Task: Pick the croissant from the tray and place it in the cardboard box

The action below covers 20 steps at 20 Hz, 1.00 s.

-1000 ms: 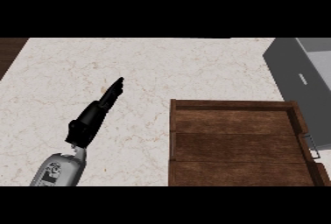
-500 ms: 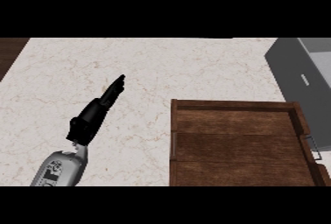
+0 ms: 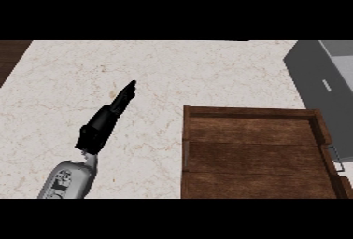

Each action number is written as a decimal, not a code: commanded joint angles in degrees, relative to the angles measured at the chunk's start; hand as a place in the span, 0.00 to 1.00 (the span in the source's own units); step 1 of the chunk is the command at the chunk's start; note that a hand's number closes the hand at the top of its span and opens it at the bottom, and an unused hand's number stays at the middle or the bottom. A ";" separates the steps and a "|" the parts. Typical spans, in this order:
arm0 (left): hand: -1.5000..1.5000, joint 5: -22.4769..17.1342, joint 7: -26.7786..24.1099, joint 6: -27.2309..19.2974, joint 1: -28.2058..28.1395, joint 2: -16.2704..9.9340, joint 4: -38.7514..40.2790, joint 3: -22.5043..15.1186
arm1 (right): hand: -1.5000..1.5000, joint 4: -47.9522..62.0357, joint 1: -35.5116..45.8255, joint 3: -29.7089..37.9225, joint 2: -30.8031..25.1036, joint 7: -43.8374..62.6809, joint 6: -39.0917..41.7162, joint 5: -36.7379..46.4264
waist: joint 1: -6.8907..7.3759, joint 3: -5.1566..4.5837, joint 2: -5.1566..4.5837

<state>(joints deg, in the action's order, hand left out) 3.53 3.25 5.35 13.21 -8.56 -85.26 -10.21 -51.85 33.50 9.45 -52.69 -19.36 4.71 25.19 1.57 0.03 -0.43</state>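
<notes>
Left hand [image 3: 109, 114] over the counter [image 3: 179, 70], toward its left half, black, fingers straight and together, relaxed, holding nothing. Fingertips aimed up and to the right, toward the counter's far edge. Grey forearm [image 3: 69, 179] entered from the lower edge, at the counter's near-left part.

Wooden tray [image 3: 255, 154] sat at the counter's near-right corner, its raised rim running along the left and far sides, plank floor bare where visible. Metal handle [image 3: 335, 158] seen on the tray's right side. Hand well apart from the tray, to its left.

Grey open cardboard box stood at the counter's right side, with a small pale handle on its face. Strip of dark wood [image 3: 10, 56] showed beyond the counter's left edge.

Croissant nowhere visible, neither on the tray nor on the counter; cardboard box partly in view. Right hand not visible.
</notes>
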 commanded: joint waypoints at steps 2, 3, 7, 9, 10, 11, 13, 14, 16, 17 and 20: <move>0.50 0.47 0.15 0.64 1.26 -0.05 0.42 0.17 | 0.00 11.87 4.74 -0.55 5.10 1.61 1.52 0.36 | 0.45 0.04 -0.23; 0.50 1.37 0.88 -0.36 0.51 0.74 -0.79 -0.80 | 0.00 11.97 5.72 -0.21 5.98 3.34 3.98 -1.05 | 0.26 0.02 -0.03; 0.50 1.03 -0.19 0.25 3.53 1.28 2.92 0.83 | 0.00 23.53 9.84 0.07 5.95 -4.28 3.68 1.31 | 0.12 0.06 -0.28; 0.50 -0.14 -0.71 2.13 0.13 -1.39 1.14 2.61 | 0.00 24.36 9.85 2.07 4.51 -7.11 6.23 -0.54 | -0.28 0.04 0.02; 0.50 0.10 -0.02 1.59 -0.28 -0.32 -0.91 1.41 | 0.00 25.77 10.17 3.47 6.23 -8.54 4.58 -1.81 | 0.03 0.08 -0.04; 0.50 0.05 1.67 1.27 -0.17 0.65 -2.17 0.36 | 0.00 26.14 12.41 5.18 8.25 -6.69 4.03 -3.86 | 0.69 0.12 -0.15; 0.50 1.00 2.05 0.47 0.97 1.36 -0.69 0.06 | 0.00 27.88 11.98 9.37 6.67 -9.24 5.58 -7.81 | 0.06 0.15 -0.17; 0.50 -0.05 1.75 1.01 0.38 0.52 -1.81 1.17 | 0.00 28.19 10.61 11.65 8.24 -10.48 3.52 -9.97 | -0.03 0.17 -0.07; 0.50 0.25 -1.67 2.53 -2.18 -1.48 -0.31 1.54 | 0.00 29.38 11.99 15.74 4.26 -10.19 8.74 -14.19 | -0.51 0.11 0.07; 0.50 0.36 1.12 1.16 -1.42 0.35 -2.72 0.58 | 0.00 31.24 12.60 17.63 3.24 -10.82 9.69 -15.75 | 0.07 0.21 -0.05; 0.50 0.47 1.17 1.21 -1.10 -0.12 -1.95 1.35 | 0.00 34.08 12.59 22.13 1.83 -10.89 13.99 -20.51 | -0.52 0.17 -0.02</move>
<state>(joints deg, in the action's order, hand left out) 3.86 4.09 6.76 12.69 -8.69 -86.66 -9.03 -21.15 45.87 25.82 -49.08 -29.11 14.67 10.44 1.41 0.18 -0.52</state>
